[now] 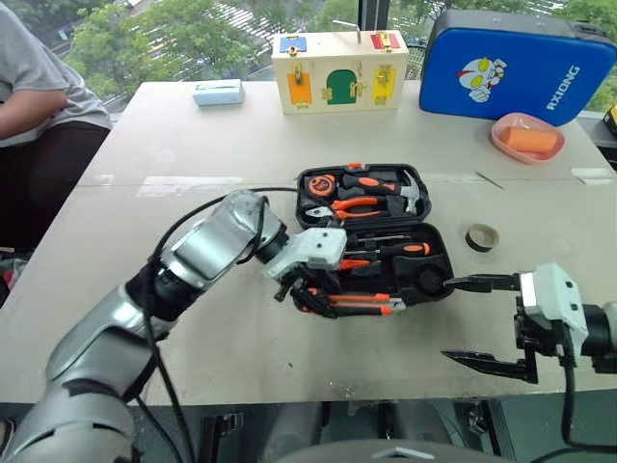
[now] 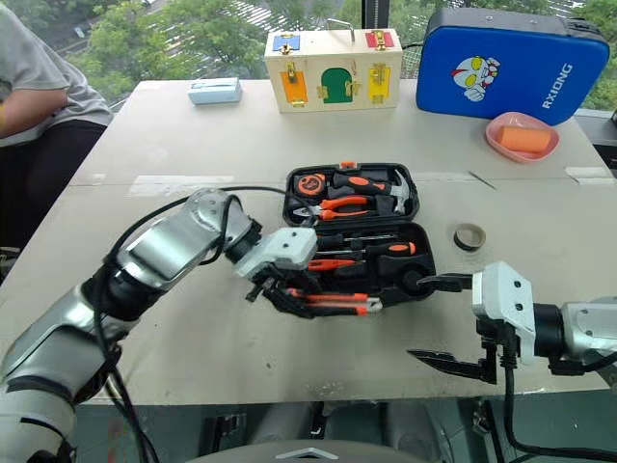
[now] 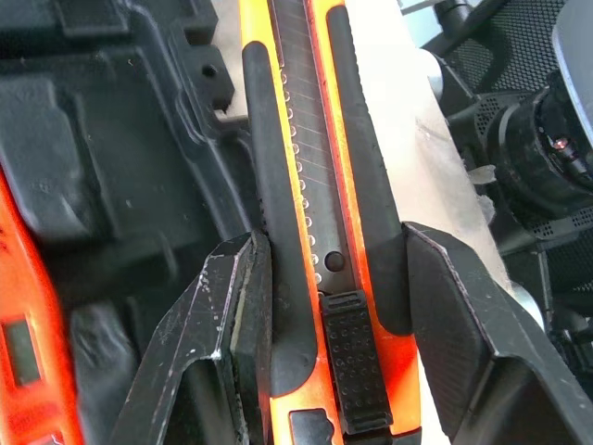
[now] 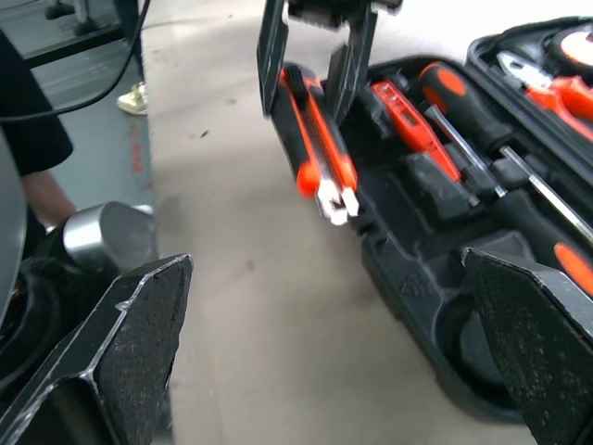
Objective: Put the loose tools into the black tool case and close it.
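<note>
Your left gripper [image 3: 338,306] holds orange-and-black plastic utility knife [image 4: 320,153] over near edge of open black moulded-plastic tool case [image 1: 436,282]. Right gripper [image 1: 487,323] wide, holds nothing. Next: lower knife into slot. Small dark tape roll [image 1: 482,237] waits on table, beside case.

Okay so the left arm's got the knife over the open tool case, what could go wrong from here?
1. The left gripper pinches the utility knife near one end, so its long free end could swing or slip on release.
2. The knife hangs at the near edge of the black tool case; dropped askew, it may land on the rim or the table and block the lid.
3. The tape roll lies outside on the table, so closing now would leave it out.
</note>
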### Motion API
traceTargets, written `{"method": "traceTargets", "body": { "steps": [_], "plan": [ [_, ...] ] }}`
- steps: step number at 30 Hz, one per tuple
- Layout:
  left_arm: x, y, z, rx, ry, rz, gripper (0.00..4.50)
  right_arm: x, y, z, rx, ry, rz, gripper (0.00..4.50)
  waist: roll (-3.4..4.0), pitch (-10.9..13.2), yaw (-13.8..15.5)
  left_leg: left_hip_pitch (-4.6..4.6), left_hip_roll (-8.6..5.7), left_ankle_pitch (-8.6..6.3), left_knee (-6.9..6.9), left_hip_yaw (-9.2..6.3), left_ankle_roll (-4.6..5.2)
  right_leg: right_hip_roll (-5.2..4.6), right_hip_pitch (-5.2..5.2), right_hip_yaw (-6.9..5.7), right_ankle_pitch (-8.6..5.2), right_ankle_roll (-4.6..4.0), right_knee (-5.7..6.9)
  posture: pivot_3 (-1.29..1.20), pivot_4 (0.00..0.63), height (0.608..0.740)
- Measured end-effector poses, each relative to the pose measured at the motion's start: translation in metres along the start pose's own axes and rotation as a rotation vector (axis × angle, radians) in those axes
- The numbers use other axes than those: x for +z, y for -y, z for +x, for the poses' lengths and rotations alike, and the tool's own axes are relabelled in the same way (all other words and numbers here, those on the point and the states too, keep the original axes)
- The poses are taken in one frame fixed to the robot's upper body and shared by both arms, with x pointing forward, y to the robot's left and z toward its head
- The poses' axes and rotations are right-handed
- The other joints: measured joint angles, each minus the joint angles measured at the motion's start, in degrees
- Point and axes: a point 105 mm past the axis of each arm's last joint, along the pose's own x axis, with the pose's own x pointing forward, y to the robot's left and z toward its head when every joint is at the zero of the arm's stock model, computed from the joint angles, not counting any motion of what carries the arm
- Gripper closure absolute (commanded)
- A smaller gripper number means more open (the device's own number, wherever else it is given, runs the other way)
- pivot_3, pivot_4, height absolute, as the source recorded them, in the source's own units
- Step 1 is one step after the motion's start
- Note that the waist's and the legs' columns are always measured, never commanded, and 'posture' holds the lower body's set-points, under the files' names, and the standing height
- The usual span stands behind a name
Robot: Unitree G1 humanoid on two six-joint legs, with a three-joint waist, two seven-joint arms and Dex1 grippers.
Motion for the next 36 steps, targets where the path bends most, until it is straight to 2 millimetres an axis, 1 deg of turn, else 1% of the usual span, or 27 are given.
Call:
{"method": "traceTargets", "body": {
  "steps": [2,4,9,13,16,17,18,19,21,24,26,29,30,31,32,34,36],
  "plan": [
    [-0.001,-0.009,0.002,0.008,-0.014,-0.015,2.77,0.004,-0.002,0.003,-0.006,0.009,-0.006,0.00,0.00,0.0,-0.1,-0.06,-0.01,0.00,0.07,-0.01,0.00,0.00,-0.01,-0.02,0.00,0.00,0.01,0.00,0.150,0.735],
    [-0.002,-0.014,0.004,-0.003,-0.020,-0.034,2.77,0.005,-0.002,0.003,-0.020,0.011,-0.001,0.00,0.00,0.0,-0.4,-0.07,0.00,0.00,0.09,-0.03,-0.01,0.02,-0.02,-0.03,0.00,0.00,0.02,0.00,0.150,0.735],
    [-0.001,-0.016,0.003,-0.032,-0.043,-0.062,2.77,0.008,0.003,0.005,-0.045,0.016,-0.010,0.00,0.00,0.0,-0.4,-0.11,0.00,0.00,0.20,-0.10,-0.01,0.03,-0.02,-0.08,0.00,0.00,0.05,0.00,0.150,0.735],
    [0.001,-0.020,0.010,-0.028,-0.063,-0.091,2.77,0.010,0.007,0.008,-0.049,0.027,-0.017,0.00,0.00,0.0,-0.4,-0.22,0.00,0.00,0.40,-0.18,-0.01,0.03,-0.02,-0.20,0.00,0.01,0.07,0.00,0.150,0.735],
    [-0.001,-0.021,0.010,-0.012,-0.064,-0.137,2.77,0.010,0.008,0.009,-0.046,0.028,-0.016,0.00,0.00,0.0,-0.4,-0.26,0.00,0.00,0.49,-0.22,-0.01,0.04,-0.02,-0.24,0.00,0.01,0.11,0.00,0.150,0.735],
    [-0.001,-0.022,0.010,-0.005,-0.061,-0.156,1.71,0.009,0.008,0.010,-0.043,0.029,-0.015,0.00,0.00,0.0,-0.5,-0.26,0.00,0.00,0.50,-0.23,-0.01,0.05,-0.02,-0.24,0.00,0.01,0.12,0.00,0.150,0.735],
    [-0.002,-0.022,0.009,0.003,-0.060,-0.173,1.37,0.009,0.008,0.010,-0.042,0.030,-0.012,0.00,0.00,0.0,-0.5,-0.27,0.00,0.00,0.50,-0.23,-0.01,0.05,-0.02,-0.24,0.00,0.01,0.12,0.00,0.150,0.735],
    [-0.002,-0.022,0.009,0.004,-0.056,-0.186,0.85,0.009,0.008,0.010,-0.042,0.031,-0.010,0.00,0.00,0.0,-0.5,-0.28,0.00,0.00,0.51,-0.23,-0.01,0.05,-0.02,-0.24,0.00,0.01,0.12,0.00,0.150,0.735],
    [0.002,-0.020,0.006,0.005,-0.027,-0.198,0.16,0.007,0.010,0.011,-0.042,0.032,-0.002,0.00,0.00,0.0,-0.4,-0.30,0.00,0.00,0.54,-0.25,-0.01,0.04,-0.02,-0.27,0.01,0.01,0.12,0.00,0.150,0.735],
    [0.011,-0.023,-0.008,0.066,0.018,-0.176,0.16,0.007,0.009,0.012,-0.036,0.038,-0.004,0.00,0.00,0.0,-0.2,-0.37,-0.01,0.00,0.66,-0.32,-0.01,-0.03,0.00,-0.33,0.03,0.04,0.13,0.00,0.150,0.735],
    [0.021,-0.019,-0.017,0.089,0.058,-0.150,0.16,0.007,0.010,0.011,-0.034,0.042,-0.005,0.00,0.00,0.0,-0.3,-0.36,-0.02,0.00,0.66,-0.31,-0.01,-0.14,0.00,-0.33,0.03,0.05,0.13,0.00,0.150,0.735],
    [0.025,-0.016,-0.019,0.094,0.081,-0.122,0.99,0.005,0.012,0.011,-0.031,0.042,-0.003,0.00,0.00,0.0,-0.3,-0.34,-0.02,0.01,0.65,-0.31,-0.01,-0.14,0.00,-0.33,0.03,0.05,0.13,0.00,0.150,0.735],
    [0.023,-0.015,-0.018,0.098,0.085,-0.123,1.40,0.006,0.013,0.011,-0.029,0.045,-0.008,0.00,0.01,0.0,-0.4,-0.33,-0.02,0.01,0.65,-0.31,-0.02,-0.15,0.00,-0.32,0.03,0.05,0.14,0.00,0.150,0.735],
    [0.021,-0.015,-0.017,0.099,0.086,-0.124,1.71,0.006,0.013,0.012,-0.028,0.046,-0.009,0.00,0.00,0.0,-0.4,-0.33,-0.02,0.01,0.65,-0.31,-0.01,-0.15,0.00,-0.32,0.03,0.05,0.15,0.00,0.150,0.735],
    [0.018,-0.015,-0.014,0.099,0.085,-0.123,2.32,0.005,0.014,0.012,-0.026,0.044,-0.011,0.00,0.00,0.0,-0.4,-0.34,-0.02,0.01,0.65,-0.30,-0.01,-0.15,-0.01,-0.32,0.03,0.05,0.15,0.00,0.150,0.735],
    [0.012,-0.015,-0.011,0.103,0.066,-0.114,3.22,0.004,0.015,0.013,-0.021,0.041,-0.013,0.00,0.00,0.0,-0.3,-0.35,-0.02,0.01,0.65,-0.31,-0.02,-0.15,-0.01,-0.33,0.03,0.05,0.14,0.00,0.150,0.735],
    [0.009,-0.017,-0.011,0.117,0.056,-0.107,4.36,0.004,0.015,0.014,-0.013,0.039,-0.016,0.00,0.00,0.0,-0.2,-0.35,-0.03,0.01,0.66,-0.31,-0.02,-0.14,-0.01,-0.34,0.03,0.05,0.14,0.00,0.150,0.735]
  ]
}}
